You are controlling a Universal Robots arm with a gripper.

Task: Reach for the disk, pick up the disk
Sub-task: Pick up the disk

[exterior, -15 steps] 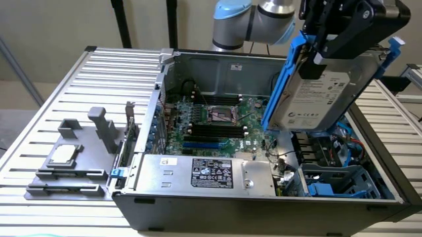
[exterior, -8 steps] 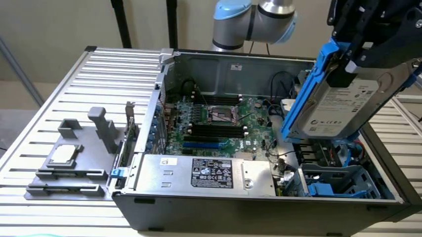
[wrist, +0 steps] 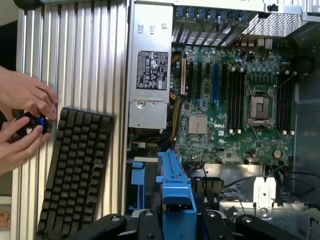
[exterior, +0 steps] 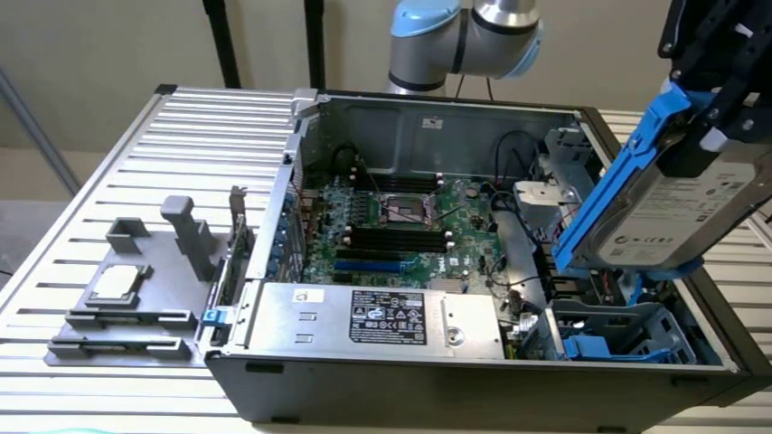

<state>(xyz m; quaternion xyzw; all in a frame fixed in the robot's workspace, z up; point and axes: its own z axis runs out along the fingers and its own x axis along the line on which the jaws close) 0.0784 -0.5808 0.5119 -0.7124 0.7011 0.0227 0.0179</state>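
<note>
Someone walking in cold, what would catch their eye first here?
The disk, tilted in its blue rails, is held up by the gripper above the open computer case at the exterior view's right. Next, the green motherboard lying exposed inside the case. In the wrist view, a person's hands work beside a black keyboard.

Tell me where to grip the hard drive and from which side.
Grip the disk by the top end of its blue carrier, coming from its upper end. It hangs tilted, nearly upright, above the open computer case, and the gripper already clamps it there.
</note>
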